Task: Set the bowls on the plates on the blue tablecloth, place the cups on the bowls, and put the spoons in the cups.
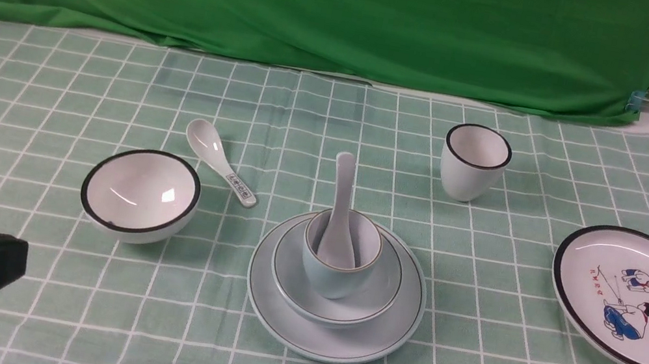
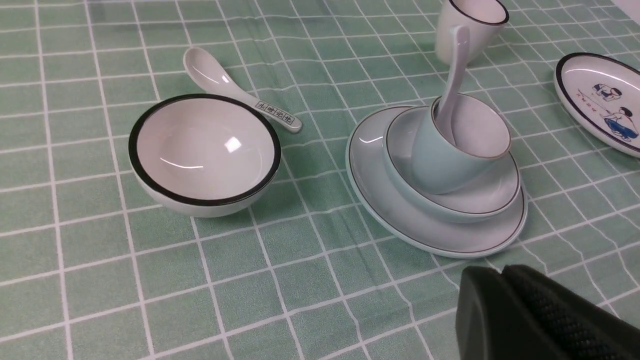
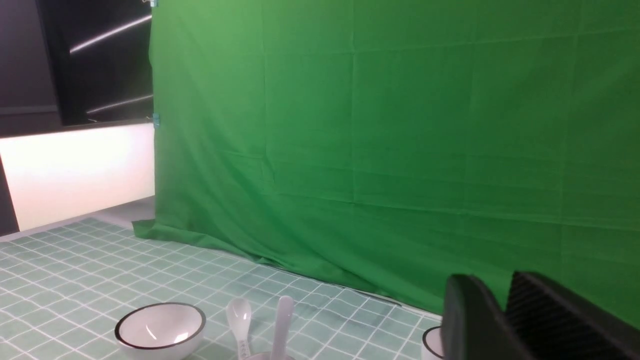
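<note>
Centrally, glossy round ceramics (image 1: 329,334) nest.

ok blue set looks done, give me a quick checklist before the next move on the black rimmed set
1. Blue stack finished: pale-blue cup in pale-blue bowl on pale-blue plate, plain spoon in the cup: ok.
2. Cartoon plate bare, ready for a bowl: ok.
3. Black-rimmed bowl upright and free, nothing in it: ok.
4. Marked spoon lies close behind that bowl; whether they touch: cannot tell.
5. White cup upright, away from the plate: ok.
6. Left gripper and right gripper holding nothing: ok; left shut; right open or shut: cannot tell.
</note>
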Motion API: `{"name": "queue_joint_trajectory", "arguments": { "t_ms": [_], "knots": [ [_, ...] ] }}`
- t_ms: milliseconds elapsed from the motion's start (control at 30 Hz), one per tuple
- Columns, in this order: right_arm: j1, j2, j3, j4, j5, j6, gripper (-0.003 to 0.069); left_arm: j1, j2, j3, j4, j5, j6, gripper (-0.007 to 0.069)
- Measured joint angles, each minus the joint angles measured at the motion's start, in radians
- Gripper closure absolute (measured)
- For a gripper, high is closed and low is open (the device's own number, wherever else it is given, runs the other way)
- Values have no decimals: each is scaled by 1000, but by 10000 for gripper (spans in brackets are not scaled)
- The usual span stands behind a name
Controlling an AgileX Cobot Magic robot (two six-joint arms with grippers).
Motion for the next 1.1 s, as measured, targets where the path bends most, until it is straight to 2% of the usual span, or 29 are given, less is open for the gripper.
{"name": "queue_joint_trajectory", "arguments": {
  "t_ms": [133, 200, 233, 300, 400, 567, 667, 800, 900, 1100],
  "knots": [
    [0, 0, 0, 0, 0, 0, 484, 1, -10, 9, -4, -35, 48, 615],
    [0, 0, 0, 0, 0, 0, 477, 30, -53, 47, -56, -159, 173, 615],
    [0, 0, 0, 0, 0, 0, 475, 46, -63, 57, -71, -183, 200, 615],
    [0, 0, 0, 0, 0, 0, 468, 137, -137, 137, -179, -323, 360, 615],
    [0, 0, 0, 0, 0, 0, 462, 271, -243, 264, -262, -434, 443, 615],
    [0, 0, 0, 0, 0, 0, 456, 493, -412, 467, -302, -522, 453, 615],
    [0, 0, 0, 0, 0, 0, 449, 554, -472, 544, -305, -521, 453, 615],
    [0, 0, 0, 0, 0, 0, 445, 569, -495, 587, -305, -500, 454, 615],
    [0, 0, 0, 0, 1, 0, 440, 568, -496, 588, -301, -421, 454, 615],
    [0, 0, 0, 0, 1, 0, 427, 568, -496, 588, -297, -408, 454, 614]
  ]
}}
